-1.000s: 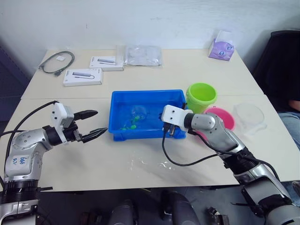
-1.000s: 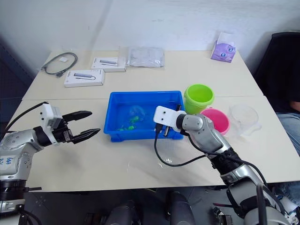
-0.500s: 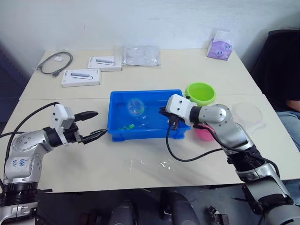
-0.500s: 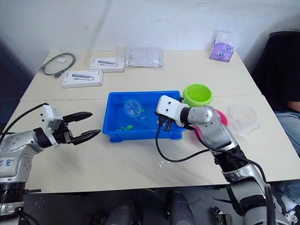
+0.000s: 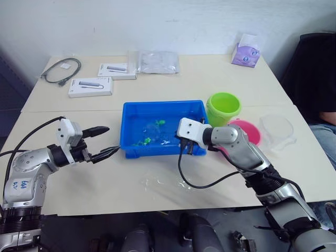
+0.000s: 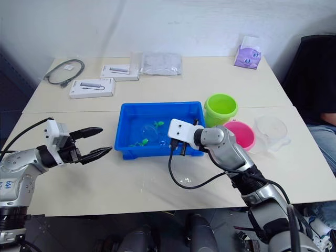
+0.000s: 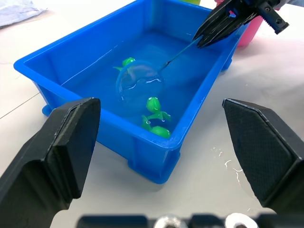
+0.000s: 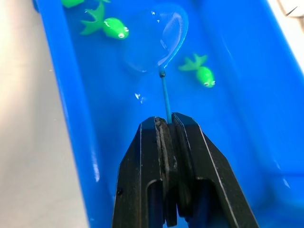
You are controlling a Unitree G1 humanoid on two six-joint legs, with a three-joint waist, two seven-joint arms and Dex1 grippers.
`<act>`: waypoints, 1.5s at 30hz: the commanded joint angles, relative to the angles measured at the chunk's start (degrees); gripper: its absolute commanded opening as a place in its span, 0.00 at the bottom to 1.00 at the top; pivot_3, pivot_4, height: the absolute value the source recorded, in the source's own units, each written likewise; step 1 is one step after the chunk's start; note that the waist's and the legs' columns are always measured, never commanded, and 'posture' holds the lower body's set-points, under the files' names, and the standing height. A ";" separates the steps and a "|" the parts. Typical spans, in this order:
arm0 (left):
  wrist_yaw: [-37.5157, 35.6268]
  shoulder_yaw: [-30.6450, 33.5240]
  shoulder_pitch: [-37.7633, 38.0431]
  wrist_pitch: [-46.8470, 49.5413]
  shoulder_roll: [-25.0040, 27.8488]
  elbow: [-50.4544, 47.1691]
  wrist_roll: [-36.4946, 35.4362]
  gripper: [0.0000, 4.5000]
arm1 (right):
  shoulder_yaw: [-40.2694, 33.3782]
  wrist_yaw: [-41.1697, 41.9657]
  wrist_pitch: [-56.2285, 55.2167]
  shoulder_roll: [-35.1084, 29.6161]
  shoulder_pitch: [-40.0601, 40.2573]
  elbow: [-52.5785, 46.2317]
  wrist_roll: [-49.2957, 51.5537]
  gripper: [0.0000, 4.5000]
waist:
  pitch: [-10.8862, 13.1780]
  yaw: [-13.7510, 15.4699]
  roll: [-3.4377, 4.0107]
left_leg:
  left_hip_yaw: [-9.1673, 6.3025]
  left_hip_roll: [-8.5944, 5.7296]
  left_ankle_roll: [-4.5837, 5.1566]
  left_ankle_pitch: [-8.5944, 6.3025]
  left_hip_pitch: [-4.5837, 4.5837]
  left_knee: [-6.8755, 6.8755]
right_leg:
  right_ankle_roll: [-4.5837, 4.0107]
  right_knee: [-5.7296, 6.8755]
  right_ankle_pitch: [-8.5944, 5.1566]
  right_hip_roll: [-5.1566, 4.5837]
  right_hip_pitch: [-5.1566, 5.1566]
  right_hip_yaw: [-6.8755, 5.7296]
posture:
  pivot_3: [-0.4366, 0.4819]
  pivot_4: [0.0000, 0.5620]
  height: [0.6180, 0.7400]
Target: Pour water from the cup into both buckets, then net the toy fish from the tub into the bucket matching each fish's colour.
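Observation:
The blue tub [image 5: 163, 104] sits mid-table and holds water and small green toy fish [image 8: 111, 27] [image 7: 153, 104]. My right gripper [image 8: 164, 124] is shut on the net's thin handle at the tub's right end. The net's round hoop [image 8: 159, 40] is down in the tub among the fish; I cannot tell whether a fish is in it. Right of the tub stand the lime green bucket [image 5: 224, 107] and the pink bucket [image 5: 248, 131], with the clear cup [image 5: 277, 128] beyond them. My left gripper [image 5: 113, 138] hangs open just left of the tub, holding nothing.
Two white boxes [image 5: 90, 86], a grey cable [image 5: 62, 69], a clear plastic bag [image 5: 154, 61] and a purple tissue box [image 5: 245, 51] lie along the far side. Water drops [image 5: 168, 184] spot the table in front of the tub. A black chair [image 5: 315, 63] stands at the right.
Half a second ago the right gripper held the net raised over the tub; it has since drawn back and lowered the hoop among the fish. The left gripper has stayed put.

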 commanded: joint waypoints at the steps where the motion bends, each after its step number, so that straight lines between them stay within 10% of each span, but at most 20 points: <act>1: -0.46 1.73 0.17 -0.93 1.26 -1.12 -0.41 0.98 | -3.24 1.30 7.18 1.61 -1.59 -2.96 3.68 0.00 | 0.00 0.00 0.00 | 0.00 0.00 0.00 0.00 0.00 0.00 | 0.00 0.00 0.00 0.00 0.00 0.01 | 0.48 0.27 1.00; 15: 0.30 1.07 0.22 -1.69 0.49 -1.00 -0.15 0.98 | -13.34 2.16 37.73 2.90 -4.60 -8.51 19.83 0.00 | 0.00 0.08 0.00 | -0.05 0.00 0.00 -0.01 -0.01 -0.02 | 0.00 -0.01 0.00 -0.03 0.00 -0.01 | 0.48 0.27 1.00; 45: 0.19 -7.90 -13.95 0.92 -8.40 2.06 -0.17 0.98 | -45.49 -10.08 42.87 -11.97 11.43 -27.91 37.71 0.00 | 0.00 0.42 0.00 | 0.00 -0.05 0.00 -0.02 -0.03 -0.07 | 0.01 -0.07 0.01 0.00 0.00 0.00 | 0.48 0.27 1.00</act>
